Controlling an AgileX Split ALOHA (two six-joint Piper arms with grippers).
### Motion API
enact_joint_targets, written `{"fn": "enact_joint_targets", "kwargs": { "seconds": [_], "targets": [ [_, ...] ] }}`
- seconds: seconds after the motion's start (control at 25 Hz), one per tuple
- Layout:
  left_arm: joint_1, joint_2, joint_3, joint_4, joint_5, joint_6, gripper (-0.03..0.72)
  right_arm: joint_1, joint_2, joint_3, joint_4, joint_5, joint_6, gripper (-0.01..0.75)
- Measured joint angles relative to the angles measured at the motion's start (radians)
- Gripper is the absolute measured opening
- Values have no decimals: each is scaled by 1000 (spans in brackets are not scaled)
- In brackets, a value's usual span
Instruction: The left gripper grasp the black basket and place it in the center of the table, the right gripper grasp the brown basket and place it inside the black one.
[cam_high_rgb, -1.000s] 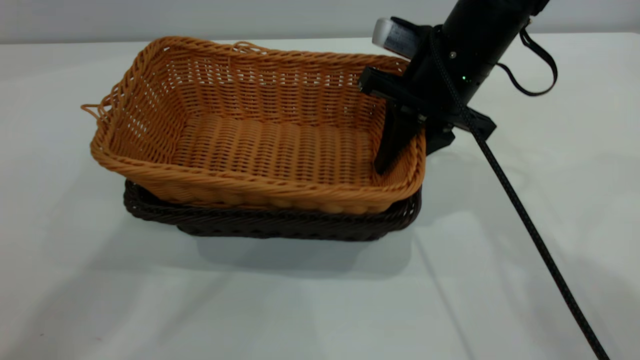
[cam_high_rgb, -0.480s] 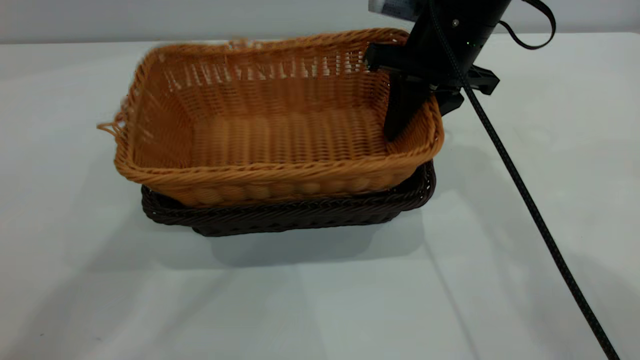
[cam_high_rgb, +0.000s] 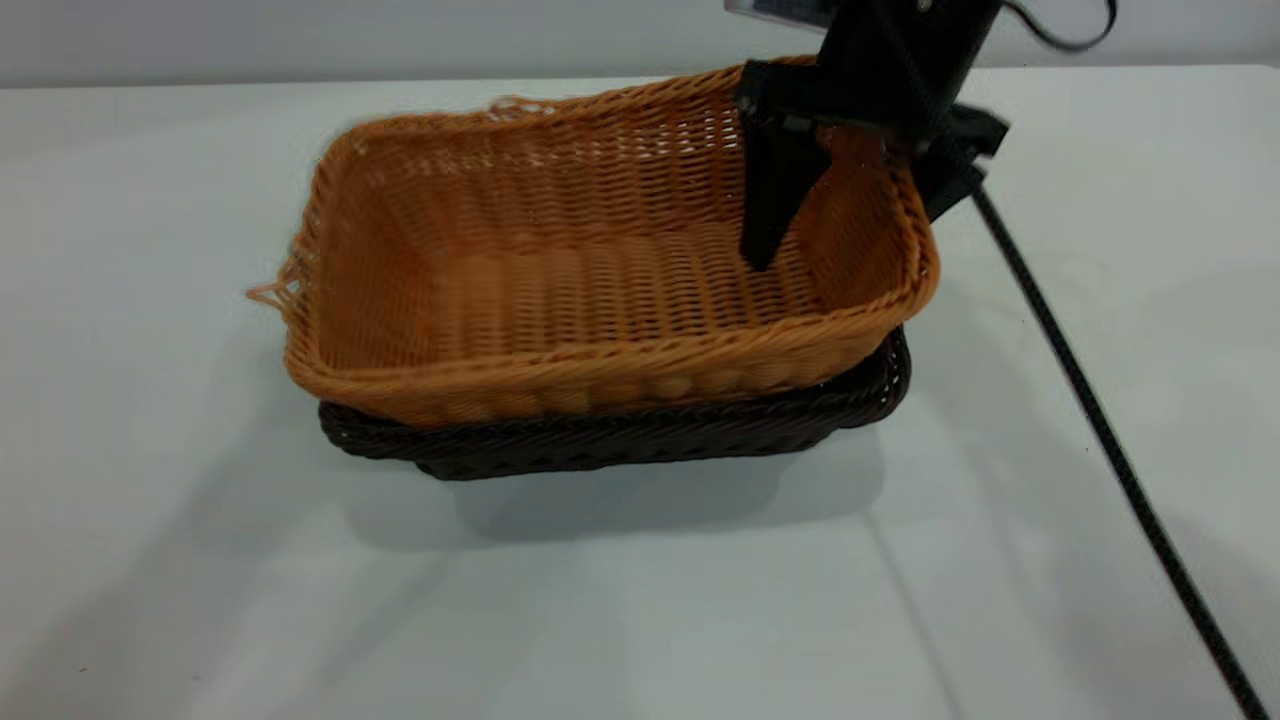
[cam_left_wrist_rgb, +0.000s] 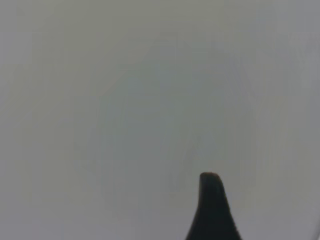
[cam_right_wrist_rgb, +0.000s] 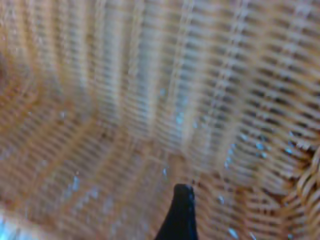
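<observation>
The brown basket (cam_high_rgb: 600, 270) sits tilted in the black basket (cam_high_rgb: 640, 435), its end wall between the open fingers of the right end effector (cam_high_rgb: 850, 200).

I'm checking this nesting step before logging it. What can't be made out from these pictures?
- Black basket: exterior view shows only its rim and front; the brown basket covers its inside.
- Right end effector: its outer finger is behind the brown basket's wall, so its tip cannot be seen.
- Left end effector: left wrist view shows one fingertip over bare table; its position is unknown.
- Right wrist view: blurred weave only.
</observation>
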Motion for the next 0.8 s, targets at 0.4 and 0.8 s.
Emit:
{"fn": "enact_joint_targets", "kwargs": {
  "seconds": [0.4,0.8],
  "targets": [
    [0,-74,0,-1,39,-118,474,-1,-3,-126,-97,77,116,580],
    [0,-242,0,-8,348,-235,474,-1,-271,-134,-203,91,215,577]
  ]
}}
